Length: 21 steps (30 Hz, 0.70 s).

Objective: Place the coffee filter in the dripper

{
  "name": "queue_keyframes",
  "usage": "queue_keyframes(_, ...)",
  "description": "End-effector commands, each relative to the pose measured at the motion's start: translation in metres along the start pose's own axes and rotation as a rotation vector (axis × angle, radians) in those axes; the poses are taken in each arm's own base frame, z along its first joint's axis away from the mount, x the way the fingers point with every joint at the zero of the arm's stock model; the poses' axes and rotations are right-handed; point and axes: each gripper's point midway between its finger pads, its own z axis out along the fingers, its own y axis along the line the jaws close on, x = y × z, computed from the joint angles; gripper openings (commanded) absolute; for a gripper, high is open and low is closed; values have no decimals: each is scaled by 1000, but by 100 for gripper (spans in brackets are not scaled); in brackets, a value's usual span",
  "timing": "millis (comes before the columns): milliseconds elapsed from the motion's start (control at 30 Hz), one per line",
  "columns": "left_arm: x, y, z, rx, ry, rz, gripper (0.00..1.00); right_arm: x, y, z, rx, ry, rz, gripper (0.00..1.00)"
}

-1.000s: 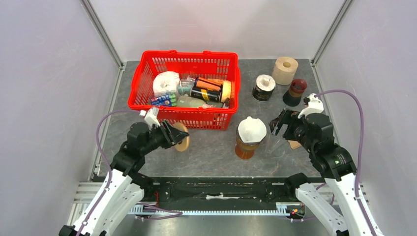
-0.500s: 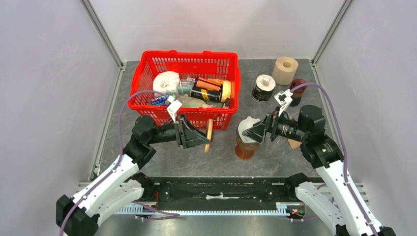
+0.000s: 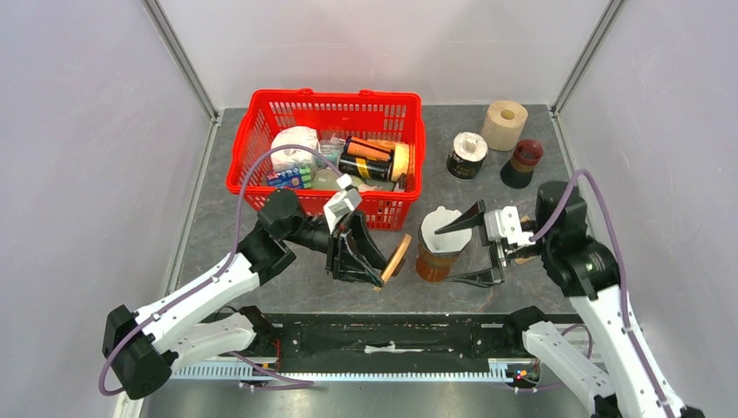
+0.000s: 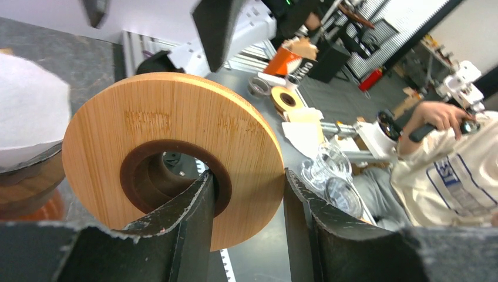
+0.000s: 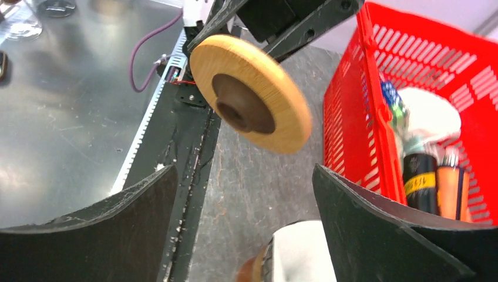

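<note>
A white coffee filter [image 3: 446, 228] sits in the top of an amber glass dripper [image 3: 432, 261] at the table's middle front. My left gripper [image 3: 376, 264] is shut on a round wooden ring [image 3: 395, 258], tilted on edge just left of the dripper. In the left wrist view one finger passes through the wooden ring's [image 4: 170, 147] dark centre hole and the other presses its outer rim; the filter [image 4: 26, 108] shows at the left. My right gripper [image 3: 466, 252] is wide open and empty, just right of the dripper, pointing left. Its wrist view shows the ring [image 5: 252, 94] and the filter [image 5: 296, 252].
A red basket [image 3: 261, 187] full of groceries stands behind, also in the right wrist view [image 5: 352, 117]. A dark can with a white lid [image 3: 468, 155], a cardboard roll [image 3: 505, 124] and a dark red-topped object [image 3: 523, 163] stand at the back right. Grey walls close both sides.
My left arm has carried the wooden ring rightward, from beside the basket to just left of the dripper. My right gripper has turned toward the dripper.
</note>
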Motion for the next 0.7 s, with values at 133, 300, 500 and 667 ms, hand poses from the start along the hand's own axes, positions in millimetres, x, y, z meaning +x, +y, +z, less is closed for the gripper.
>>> queue_keyframes(133, -2, -14, 16, 148, 102, 144, 2, -22, 11, 4, -241, -38, -72, 89)
queue_keyframes(300, 0, -5, 22, 114, 143, 146, 2, -20, 13, 9, -272, -6, -31, 89)
queue_keyframes(500, -16, 35, 6, -240, 288, 326, 2, -24, -21, 15, -108, 46, 154, 97)
queue_keyframes(667, -37, 54, -15, -404, 420, 497, 2, -37, -105, 1, 420, 39, 321, 97)
